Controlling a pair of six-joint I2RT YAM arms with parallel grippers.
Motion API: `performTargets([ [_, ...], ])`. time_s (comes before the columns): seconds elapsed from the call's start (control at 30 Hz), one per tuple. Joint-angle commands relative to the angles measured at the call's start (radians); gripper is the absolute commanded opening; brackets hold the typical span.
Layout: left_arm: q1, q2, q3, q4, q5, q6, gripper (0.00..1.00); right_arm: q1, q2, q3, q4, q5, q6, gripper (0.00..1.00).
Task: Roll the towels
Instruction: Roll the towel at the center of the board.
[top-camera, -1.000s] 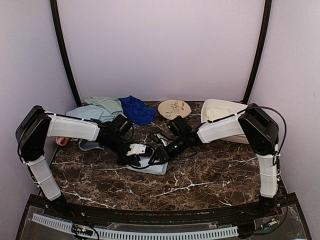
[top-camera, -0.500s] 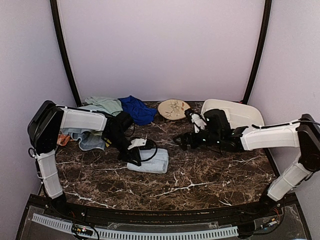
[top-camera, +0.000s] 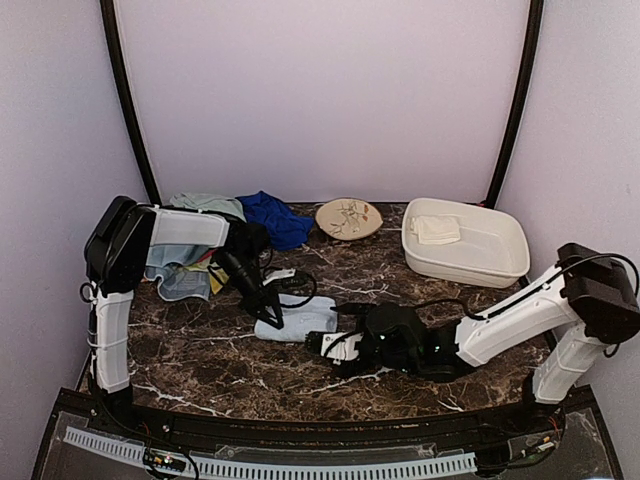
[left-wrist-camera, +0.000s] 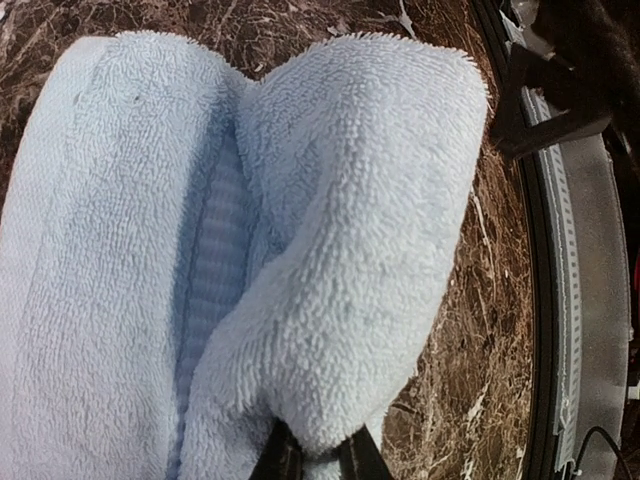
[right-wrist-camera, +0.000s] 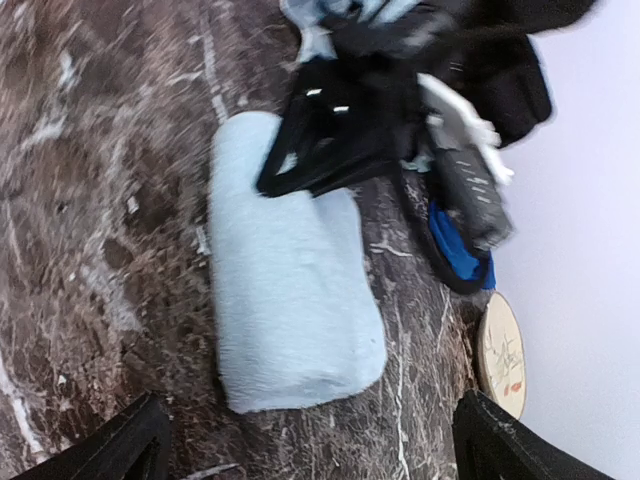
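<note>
A light blue towel (top-camera: 303, 318) lies folded into a thick roll on the marble table (top-camera: 200, 350). My left gripper (top-camera: 271, 311) is shut, pinching a fold at the roll's left end; the left wrist view shows the towel (left-wrist-camera: 300, 230) caught between the fingertips (left-wrist-camera: 276, 462). My right gripper (top-camera: 326, 346) is wide open and empty, low over the table just off the roll's right end. More towels are piled at the back left: pale green (top-camera: 207, 206), royal blue (top-camera: 271, 216), light blue (top-camera: 183, 277). A cream towel (top-camera: 436, 229) lies in the tub.
A white plastic tub (top-camera: 500, 262) stands at the back right. A round beige patterned plate (top-camera: 348, 217) sits at the back centre and shows in the right wrist view (right-wrist-camera: 500, 355). The right arm stretches low across the front right of the table.
My right arm has swung from near the tub down to the table's front centre, its gripper now at the roll's right end. My left gripper stays on the light blue towel; its elbow moved inward.
</note>
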Motion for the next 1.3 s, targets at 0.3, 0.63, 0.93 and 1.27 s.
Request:
performTargets([
  [0.3, 0.001, 0.111, 0.009, -0.060, -0.223, -0.035, 0.11, 0.056, 0.430, 0.273, 0.155, 0.169, -0.498, 0.78],
  [0.63, 0.070, 0.006, -0.003, 0.006, -0.134, -0.048, 0.34, -0.030, 0.501, 0.521, -0.378, 0.025, -0.079, 0.28],
  [0.93, 0.145, -0.321, -0.179, 0.239, -0.149, -0.084, 0.38, -0.126, 0.520, 0.650, -0.648, -0.232, 0.174, 0.19],
  [1.27, 0.147, -0.479, -0.380, 0.342, -0.177, -0.017, 0.38, -0.254, 0.550, 0.719, -0.724, -0.554, 0.388, 0.16],
])
